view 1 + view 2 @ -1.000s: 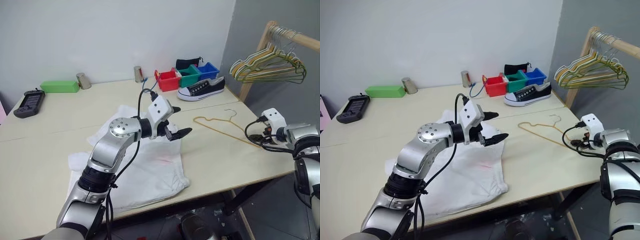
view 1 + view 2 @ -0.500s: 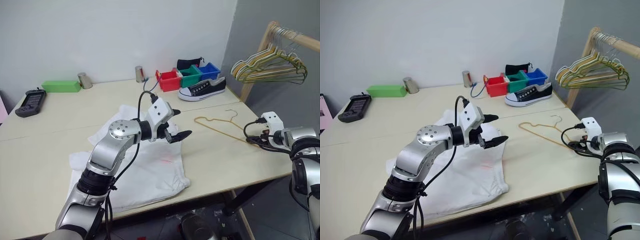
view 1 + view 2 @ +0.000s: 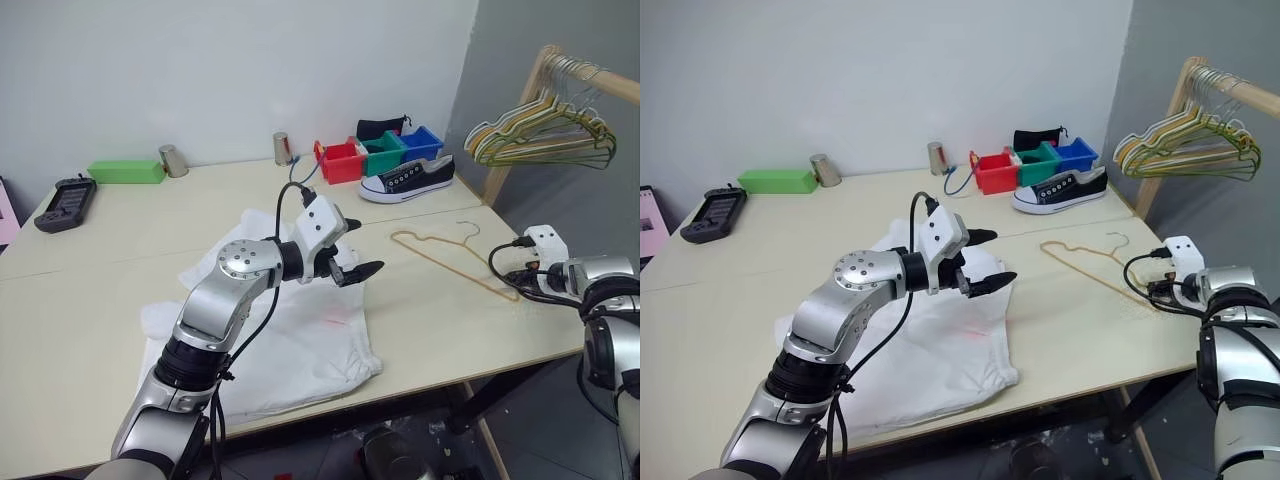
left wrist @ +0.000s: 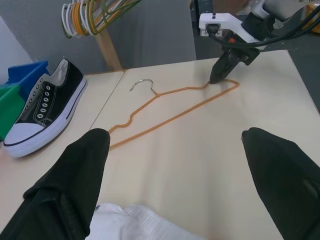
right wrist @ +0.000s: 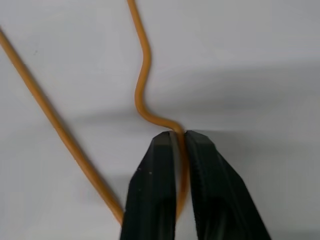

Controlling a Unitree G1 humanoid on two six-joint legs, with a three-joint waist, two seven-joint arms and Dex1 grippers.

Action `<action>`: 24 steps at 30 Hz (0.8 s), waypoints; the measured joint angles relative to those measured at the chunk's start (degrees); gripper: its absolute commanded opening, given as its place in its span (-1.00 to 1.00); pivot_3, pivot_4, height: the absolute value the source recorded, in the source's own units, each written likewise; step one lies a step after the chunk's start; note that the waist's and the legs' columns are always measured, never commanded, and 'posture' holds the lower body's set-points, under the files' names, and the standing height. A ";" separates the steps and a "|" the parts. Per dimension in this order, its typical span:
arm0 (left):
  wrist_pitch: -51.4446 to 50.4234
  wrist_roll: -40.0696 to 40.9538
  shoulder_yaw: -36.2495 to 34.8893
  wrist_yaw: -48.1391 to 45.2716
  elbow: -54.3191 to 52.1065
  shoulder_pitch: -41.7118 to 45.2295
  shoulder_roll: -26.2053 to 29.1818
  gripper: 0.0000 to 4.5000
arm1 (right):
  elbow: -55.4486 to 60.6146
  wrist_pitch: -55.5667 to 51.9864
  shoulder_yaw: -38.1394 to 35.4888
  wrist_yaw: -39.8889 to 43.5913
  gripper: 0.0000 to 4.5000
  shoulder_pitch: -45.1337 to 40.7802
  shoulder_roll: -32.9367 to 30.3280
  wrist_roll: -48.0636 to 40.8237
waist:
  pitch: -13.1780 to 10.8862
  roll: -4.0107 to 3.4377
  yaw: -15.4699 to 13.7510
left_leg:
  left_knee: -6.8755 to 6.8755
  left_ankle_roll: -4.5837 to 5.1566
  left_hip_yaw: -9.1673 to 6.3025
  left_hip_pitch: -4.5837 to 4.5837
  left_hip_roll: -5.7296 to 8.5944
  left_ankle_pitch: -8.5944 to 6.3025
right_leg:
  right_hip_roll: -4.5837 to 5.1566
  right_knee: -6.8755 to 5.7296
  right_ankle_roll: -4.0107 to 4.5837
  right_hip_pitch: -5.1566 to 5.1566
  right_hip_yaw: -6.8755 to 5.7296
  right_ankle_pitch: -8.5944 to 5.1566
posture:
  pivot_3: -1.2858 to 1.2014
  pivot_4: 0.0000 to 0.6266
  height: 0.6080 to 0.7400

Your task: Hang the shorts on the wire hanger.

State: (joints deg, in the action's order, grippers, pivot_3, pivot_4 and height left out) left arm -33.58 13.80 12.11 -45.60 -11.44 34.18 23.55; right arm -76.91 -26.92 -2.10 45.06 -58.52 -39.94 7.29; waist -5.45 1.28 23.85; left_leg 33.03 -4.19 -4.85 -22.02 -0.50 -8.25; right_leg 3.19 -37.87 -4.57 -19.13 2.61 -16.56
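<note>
We are watching the loose white cloth shorts lying crumpled and flat on the pale wooden bench, near its front edge. The thin yellowish-gold wire hanger is lying flat on the same bench, well apart from the shorts, toward the right-hand end. Our right pincer is pinching the hanger's wire at the bent shoulder nearest the bench's right edge, its two black fingers closing tight on either side of the wire. Our left pincer is hovering over the far edge of the shorts with its fingers spread wide, gripping nothing. Beyond the hanger, a black-and-white canvas sneaker is sitting beside red, green and blue plastic bins.
</note>
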 measured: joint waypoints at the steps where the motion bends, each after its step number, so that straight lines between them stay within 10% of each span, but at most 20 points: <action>1: 0.03 -0.02 0.00 0.00 0.00 0.01 0.00 1.00 | 0.00 0.05 0.00 -0.01 -0.99 0.02 0.01 0.01 | 0.01 0.01 -0.01 | 0.00 0.00 0.00 0.00 0.00 0.00 | 0.00 0.00 0.00 0.00 0.00 0.00 | -0.17 -1.00 1.00; 14: 0.07 0.98 -3.18 0.07 1.91 0.78 2.01 1.00 | 1.61 13.91 5.98 3.62 -0.99 -0.34 0.91 4.41 | 0.03 0.00 0.57 | 0.00 0.00 0.01 0.03 0.00 0.00 | 0.00 -0.05 0.00 -0.03 0.02 0.00 | -0.17 -1.00 1.00; 24: 0.39 6.84 -17.05 -9.10 15.67 7.85 17.33 1.00 | 26.33 38.84 9.30 -3.57 -0.99 1.63 3.63 7.32 | 0.04 0.02 0.27 | -0.12 -0.05 -0.08 -0.16 -0.03 -0.03 | -0.01 0.04 0.01 -0.18 -0.07 -0.02 | -0.17 -0.97 1.00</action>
State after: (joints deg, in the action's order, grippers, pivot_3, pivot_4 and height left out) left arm -33.19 20.64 -4.94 -54.71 4.24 42.03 40.88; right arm -50.58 11.92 7.20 41.49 -56.89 -36.32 14.61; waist -5.42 1.30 24.13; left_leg 32.91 -4.24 -4.93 -22.18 -0.54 -8.29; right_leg 3.18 -37.83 -4.56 -19.31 2.54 -16.57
